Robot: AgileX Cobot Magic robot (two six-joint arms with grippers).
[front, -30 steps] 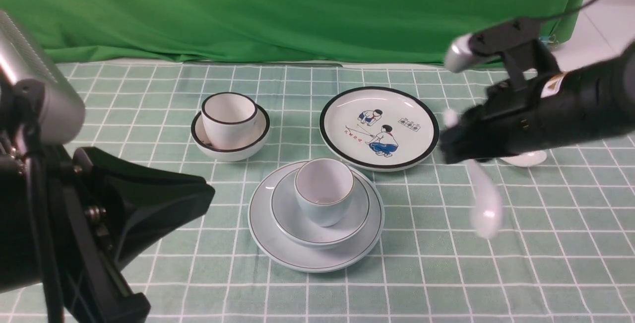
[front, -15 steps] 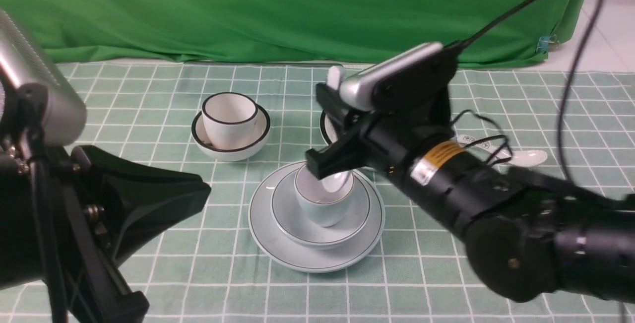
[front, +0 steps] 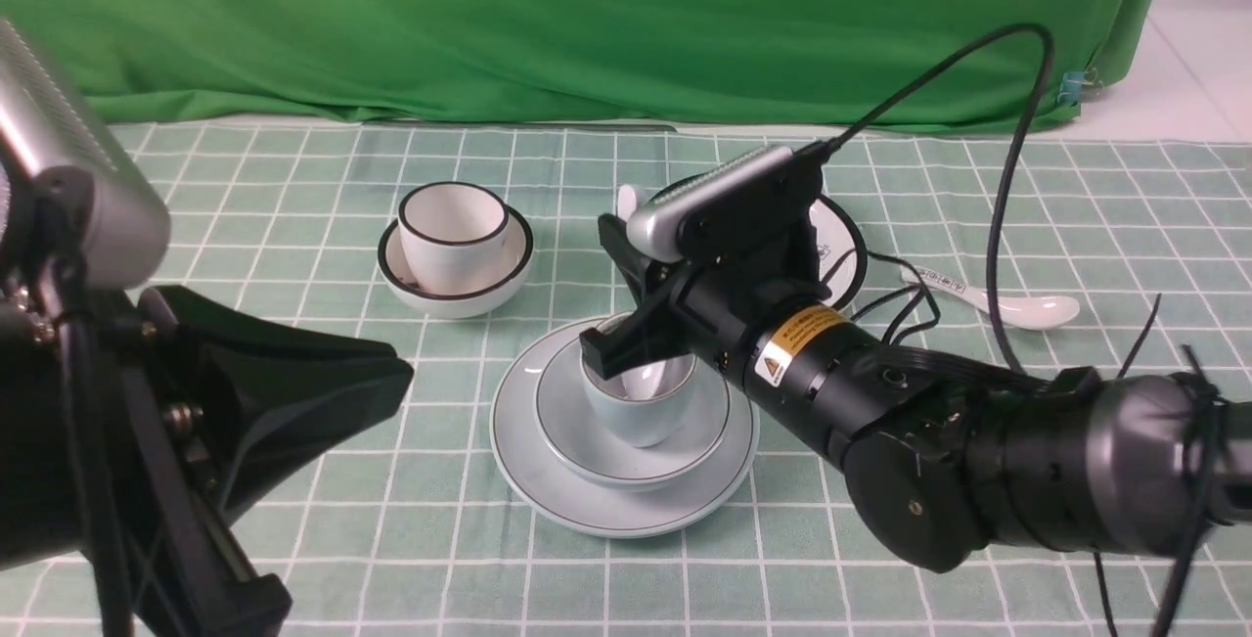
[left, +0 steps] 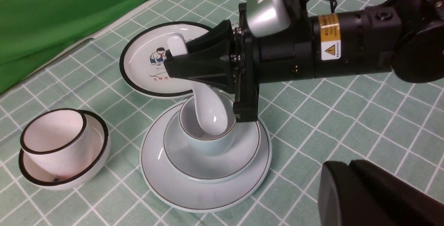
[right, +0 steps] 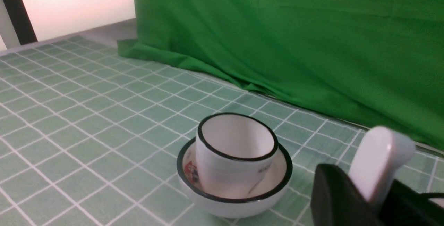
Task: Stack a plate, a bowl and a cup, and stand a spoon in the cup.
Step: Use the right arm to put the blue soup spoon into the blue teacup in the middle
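The pale plate (front: 518, 441) lies at the table's middle with the pale bowl (front: 562, 412) on it and the pale cup (front: 631, 422) upright in the bowl. My right gripper (front: 626, 295) is shut on the handle of the plain white spoon (front: 648, 381) and holds it steeply tilted, with its scoop inside the cup. The left wrist view shows the same: the spoon (left: 208, 111) dips into the cup (left: 208, 146). The spoon's handle (right: 378, 160) sticks up between the right fingers. My left gripper (left: 341, 165) is shut and empty, near the front left.
A black-rimmed cup (front: 452, 231) stands in a black-rimmed bowl (front: 391, 270) at the back left. The cartoon plate (front: 841, 246) is mostly hidden behind my right arm. A spoon with a printed handle (front: 1017, 306) lies at the right. A green cloth hangs behind.
My right gripper has swung from the right side to over the stack with the spoon, then lowered, so the spoon's scoop now sits in the cup. The left arm has not moved.
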